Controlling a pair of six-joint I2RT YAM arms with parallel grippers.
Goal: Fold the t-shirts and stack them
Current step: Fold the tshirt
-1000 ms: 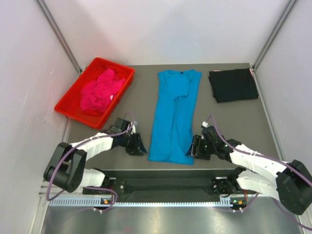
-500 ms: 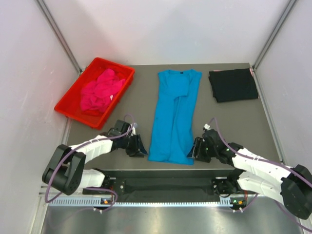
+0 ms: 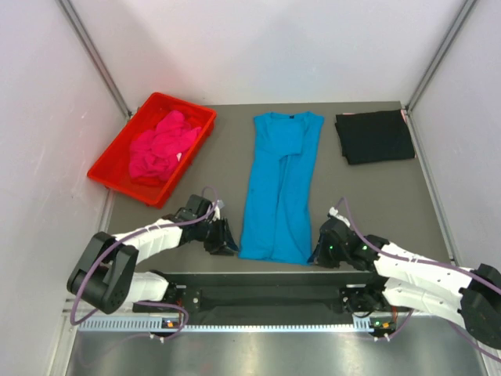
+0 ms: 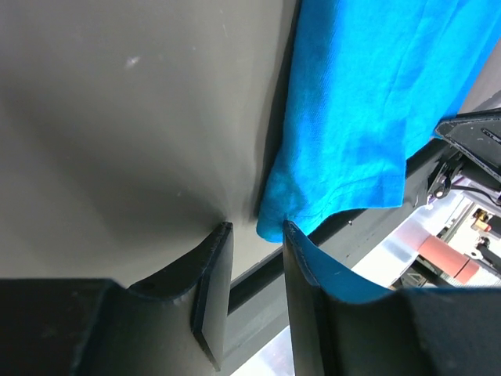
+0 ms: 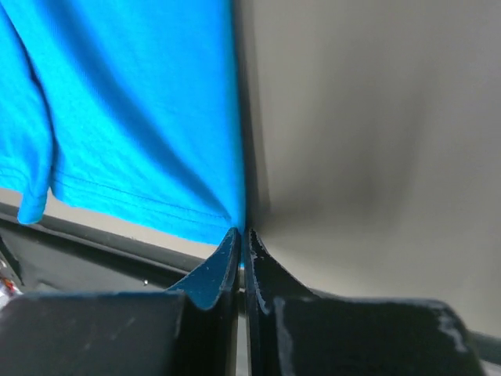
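One table (image 3: 227,168), blue shirt (image 3: 278,184) laid flat lengthwise mid-table, red tray (image 3: 109,168) far left, black shirt (image 3: 374,137) folded far right, pink shirt (image 3: 160,149) bunched in tray, left gripper (image 4: 257,227) fingers (image 4: 215,266) part spread astride blue hem's left corner, right gripper (image 5: 241,233) fingers (image 5: 219,274) pressed together, pinching right corner.

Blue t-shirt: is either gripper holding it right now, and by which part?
The right gripper is shut on the blue t-shirt at its near right hem corner. The left gripper stands open around the near left corner, not yet gripping.
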